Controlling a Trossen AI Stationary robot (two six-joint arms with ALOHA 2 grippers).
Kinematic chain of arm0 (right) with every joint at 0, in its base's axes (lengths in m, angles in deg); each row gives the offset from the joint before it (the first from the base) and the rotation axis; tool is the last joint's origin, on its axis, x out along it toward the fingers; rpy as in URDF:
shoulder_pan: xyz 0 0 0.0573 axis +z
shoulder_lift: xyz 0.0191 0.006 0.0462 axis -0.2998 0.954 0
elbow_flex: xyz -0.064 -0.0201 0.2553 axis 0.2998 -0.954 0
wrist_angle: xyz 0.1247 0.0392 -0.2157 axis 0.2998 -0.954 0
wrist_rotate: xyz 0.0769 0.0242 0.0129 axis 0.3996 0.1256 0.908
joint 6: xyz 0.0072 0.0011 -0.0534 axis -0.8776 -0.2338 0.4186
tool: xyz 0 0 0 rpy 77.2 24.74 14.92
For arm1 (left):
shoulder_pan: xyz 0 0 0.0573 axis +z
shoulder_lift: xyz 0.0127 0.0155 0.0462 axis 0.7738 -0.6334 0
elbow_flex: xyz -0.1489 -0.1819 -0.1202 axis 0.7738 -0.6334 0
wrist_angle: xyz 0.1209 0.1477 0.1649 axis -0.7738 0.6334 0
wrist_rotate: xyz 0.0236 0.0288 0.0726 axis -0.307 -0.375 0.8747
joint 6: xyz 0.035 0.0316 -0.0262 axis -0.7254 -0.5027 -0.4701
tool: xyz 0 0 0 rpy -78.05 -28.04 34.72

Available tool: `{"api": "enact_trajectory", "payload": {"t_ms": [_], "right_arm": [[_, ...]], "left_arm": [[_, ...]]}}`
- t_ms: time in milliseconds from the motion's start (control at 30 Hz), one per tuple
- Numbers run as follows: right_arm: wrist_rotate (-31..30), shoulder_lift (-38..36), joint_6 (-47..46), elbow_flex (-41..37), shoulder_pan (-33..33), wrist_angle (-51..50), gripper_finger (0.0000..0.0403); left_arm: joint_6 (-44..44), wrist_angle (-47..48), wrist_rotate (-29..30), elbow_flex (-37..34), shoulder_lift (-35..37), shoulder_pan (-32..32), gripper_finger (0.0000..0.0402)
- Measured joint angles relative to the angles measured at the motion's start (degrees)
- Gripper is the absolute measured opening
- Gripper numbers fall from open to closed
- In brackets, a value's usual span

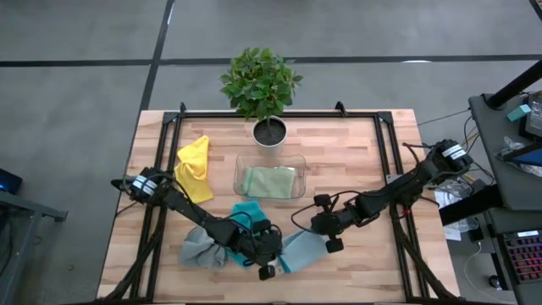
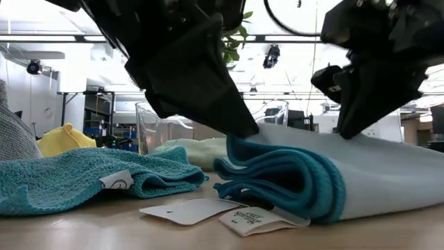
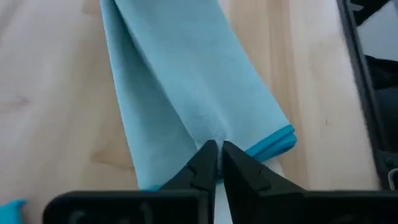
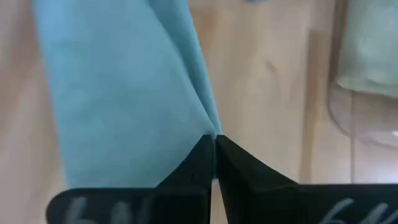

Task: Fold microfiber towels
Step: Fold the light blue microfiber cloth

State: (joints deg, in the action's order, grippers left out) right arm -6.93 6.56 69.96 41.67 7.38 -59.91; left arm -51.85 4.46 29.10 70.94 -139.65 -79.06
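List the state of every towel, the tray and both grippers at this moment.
Light blue towel: folded over on the table, pinched by both grippers.
Teal towel: crumpled, loose on the table.
Grey towel: crumpled, partly under the left arm.
Yellow towel: bunched, unfolded.
Sage green towel: lying flat in the clear tray.
Left gripper: shut on the light blue towel.
Right gripper: shut on the light blue towel.

Five towels: yellow (image 1: 194, 169), sage green (image 1: 269, 181), teal (image 1: 249, 212), grey (image 1: 198, 246), light blue (image 1: 302, 249). One clear tray (image 1: 240, 161). One potted plant (image 1: 262, 85). Two arms.
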Motion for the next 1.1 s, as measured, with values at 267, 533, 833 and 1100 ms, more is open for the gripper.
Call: {"api": "enact_trajectory", "payload": {"t_ms": [267, 533, 833, 1100], "right_arm": [[-4.4, 1.4, -1.1, -3.4, -0.6, 1.6, 0.0009], [-3.9, 1.6, -0.6, -5.5, -0.5, 3.8, 0.0009], [-2.9, 1.9, -0.1, -5.8, -0.5, 4.0, 0.0009], [-2.6, 1.5, -2.3, -4.3, -0.4, 1.2, 0.0009]], "left_arm": [[0.3, 1.0, 5.8, -0.5, 0.3, 0.2, 0.0001], [7.6, 1.4, 10.2, -3.7, 0.4, 2.4, 0.0001], [15.0, 1.1, 10.5, -6.3, 0.2, 4.4, 0.0], [13.8, 0.9, 10.7, -6.3, 0.3, 4.8, 0.0022]]}}
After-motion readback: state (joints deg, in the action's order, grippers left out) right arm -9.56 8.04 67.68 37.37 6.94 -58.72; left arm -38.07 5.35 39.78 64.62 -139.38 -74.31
